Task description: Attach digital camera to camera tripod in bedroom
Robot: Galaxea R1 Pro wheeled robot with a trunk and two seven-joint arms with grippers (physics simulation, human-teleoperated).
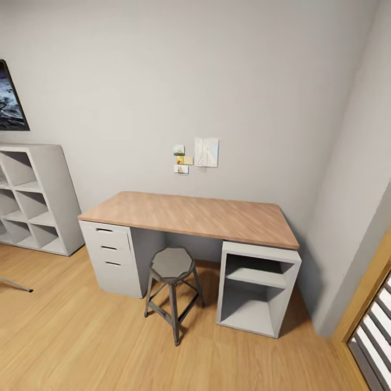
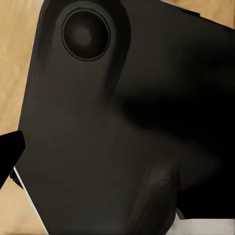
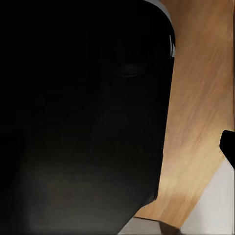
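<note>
Bedroom corner, pale grey walls and light plank floor [image 1: 81, 336]. No camera on view; the wood-topped desk [image 1: 190, 216] is bare. A thin grey leg with a black foot [image 1: 15, 284] pokes in at the head view's left edge, possibly the tripod, too little shows to be sure. Around it: white cubby shelves [image 1: 38, 201], a dark framed screen [image 1: 11, 103], a metal stool [image 1: 172, 290] at the desk, an oak door [image 1: 369, 320] at right. Both wrist views face dark robot bodywork; I cannot tell how either pincer stands. Judgement: still searching, so turn the base left slowly, arms tucked, and confirm that leg first.
</note>
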